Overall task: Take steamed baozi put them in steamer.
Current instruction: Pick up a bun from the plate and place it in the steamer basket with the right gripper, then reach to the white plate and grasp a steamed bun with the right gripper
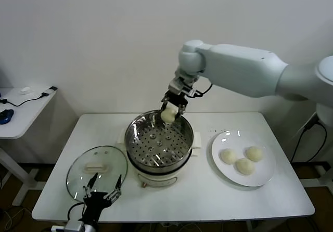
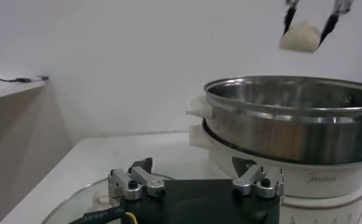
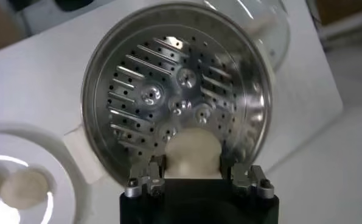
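The steamer (image 1: 158,144) is a shiny steel pot with a perforated tray, on a white base at the table's middle. My right gripper (image 1: 169,112) is shut on one cream-white baozi (image 1: 168,115) and holds it above the steamer's far rim. In the right wrist view the baozi (image 3: 193,152) sits between the fingers over the empty perforated tray (image 3: 168,103). Three more baozi (image 1: 244,165) lie on a white plate (image 1: 263,179) to the steamer's right. My left gripper (image 1: 104,191) is open and empty, low at the table's front edge by the glass lid.
A round glass lid (image 1: 96,169) lies flat on the table left of the steamer. A side table (image 1: 21,112) with cables stands at far left. The wall is close behind the table.
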You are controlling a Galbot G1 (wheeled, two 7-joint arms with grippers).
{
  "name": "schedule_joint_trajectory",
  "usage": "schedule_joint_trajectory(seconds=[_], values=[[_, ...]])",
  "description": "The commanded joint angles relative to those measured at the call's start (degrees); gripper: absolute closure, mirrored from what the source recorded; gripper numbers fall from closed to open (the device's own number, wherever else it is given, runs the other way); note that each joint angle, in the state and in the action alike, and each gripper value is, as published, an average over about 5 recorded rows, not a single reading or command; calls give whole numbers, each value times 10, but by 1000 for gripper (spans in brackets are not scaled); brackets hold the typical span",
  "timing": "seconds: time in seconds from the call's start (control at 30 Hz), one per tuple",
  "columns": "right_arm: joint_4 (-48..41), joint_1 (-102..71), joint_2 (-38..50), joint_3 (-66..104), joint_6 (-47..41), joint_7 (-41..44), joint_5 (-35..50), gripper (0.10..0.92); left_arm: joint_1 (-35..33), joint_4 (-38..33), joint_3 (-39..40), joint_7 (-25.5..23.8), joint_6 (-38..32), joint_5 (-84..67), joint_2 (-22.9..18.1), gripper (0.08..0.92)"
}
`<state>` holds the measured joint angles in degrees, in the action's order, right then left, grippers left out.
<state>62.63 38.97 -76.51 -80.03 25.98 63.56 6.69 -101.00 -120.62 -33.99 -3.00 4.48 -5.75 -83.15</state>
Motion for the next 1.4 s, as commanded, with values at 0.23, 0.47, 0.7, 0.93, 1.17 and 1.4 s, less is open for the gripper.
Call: schedule_joint_trajectory(seconds=[0.23, 0.47, 0.7, 0.93, 1.17, 1.4], values=[[-164, -156, -93, 96, 194, -66, -298, 416, -2, -4, 2, 2, 1, 3, 1, 177], [-191, -173, -98, 107, 192, -70, -303, 412, -1, -3, 4, 3, 2, 3, 2, 177], [-202, -169, -102, 114, 189, -85, -279, 268, 1, -6, 4, 4, 6, 3, 0, 177], [-129, -88, -58, 68, 148, -27, -93, 203, -5, -16, 4, 2, 10, 4, -1, 177], [-22, 98, 59, -82, -33, 54, 275, 202, -8, -22, 6, 1, 9, 9, -4, 177], [79, 185, 253, -244, -225, 12, 339, 203, -6, -21, 4, 2, 7, 6, -6, 177]])
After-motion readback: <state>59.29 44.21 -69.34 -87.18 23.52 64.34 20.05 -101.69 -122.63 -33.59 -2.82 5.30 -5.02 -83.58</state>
